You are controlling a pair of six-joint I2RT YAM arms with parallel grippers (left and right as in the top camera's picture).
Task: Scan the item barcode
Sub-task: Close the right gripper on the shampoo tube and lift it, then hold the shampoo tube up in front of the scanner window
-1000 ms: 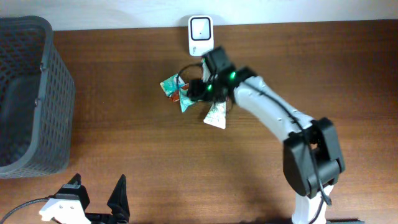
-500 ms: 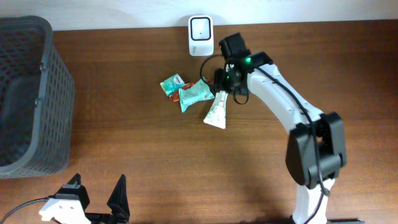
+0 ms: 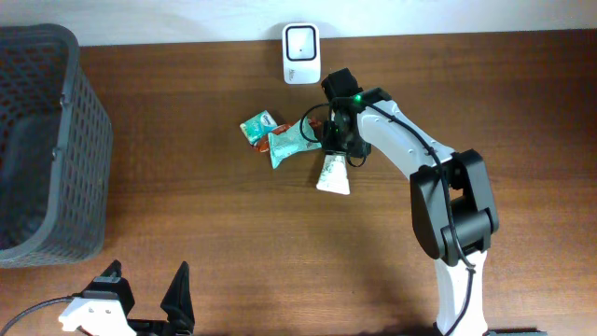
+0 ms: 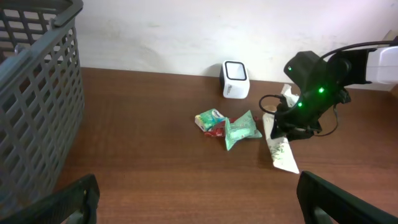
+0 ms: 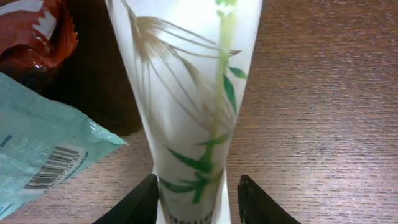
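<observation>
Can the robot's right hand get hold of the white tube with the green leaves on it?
Probably yes. The right gripper has one finger on each side of the white tube, nothing between. The teal packet lies beside it, out of the way. I can't tell if it pinches yet.

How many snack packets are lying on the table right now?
3. A small green packet lies leftmost, a red one beside it in the middle, and a teal pouch rightmost. Others may hide underneath.
</observation>
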